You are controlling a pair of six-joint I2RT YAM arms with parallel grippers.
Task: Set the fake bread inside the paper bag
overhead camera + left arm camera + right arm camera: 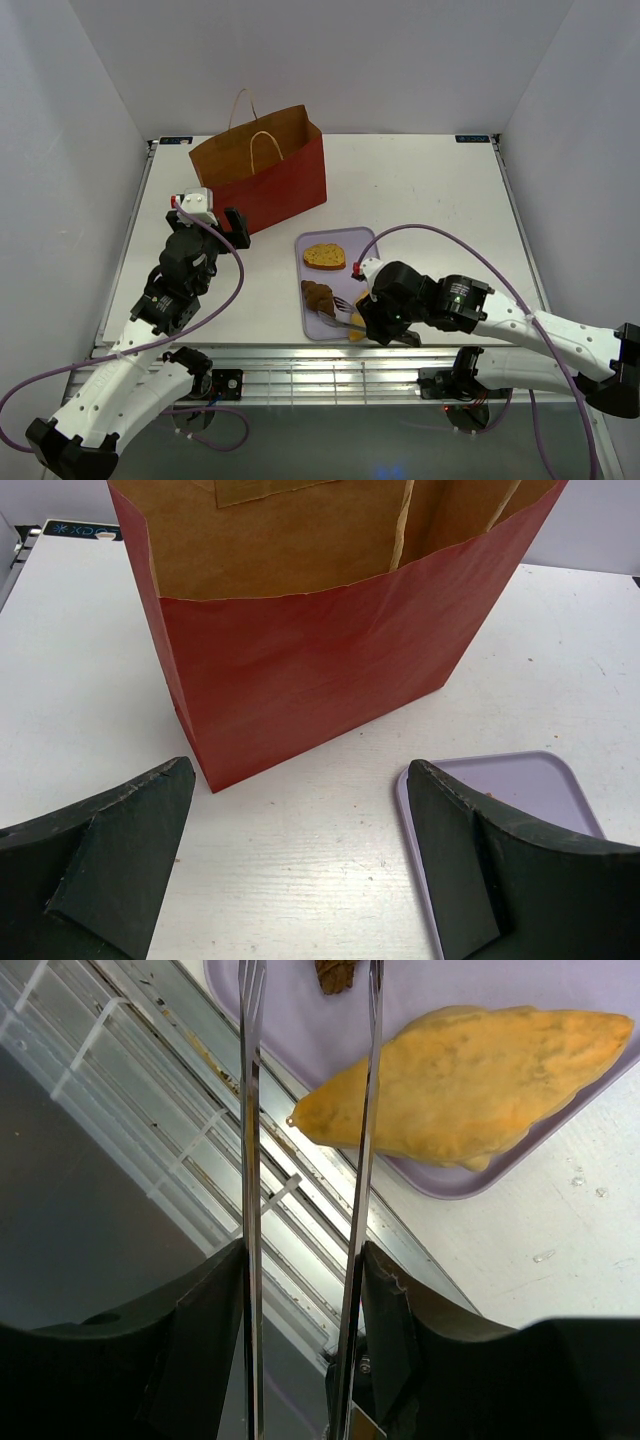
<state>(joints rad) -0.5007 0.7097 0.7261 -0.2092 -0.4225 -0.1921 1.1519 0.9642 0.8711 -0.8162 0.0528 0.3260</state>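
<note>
Top external view: the paper bag [262, 180] stands upright and open-mouthed on the far left part of the table [430, 190], red outside and brown inside, with its cord handles up. Just right of it and nearer the arms lies a lavender tray [358, 240] holding the fake bread. There is a toast slice [324, 256] at the far end and a dark brown piece [317, 294] in the middle. A yellow loaf [356, 332] lies at the near rim, mostly hidden under the right gripper [376, 322]. No bread shows inside the bag.

The left gripper [300, 768] hovers high in front of the bag's red wall with its fingers spread wide and nothing between them.

In the right wrist view, the right gripper's fingers [215, 1300] press on the two metal arms of a pair of tongs [247, 1160], so it is clamped on the tongs. The arms stand a little apart. The loaf's pointed end pokes over the tray's rim and sits between the tong arms in that view. The tong tips lie near the dark brown piece, though whether they touch it is unclear.
</note>
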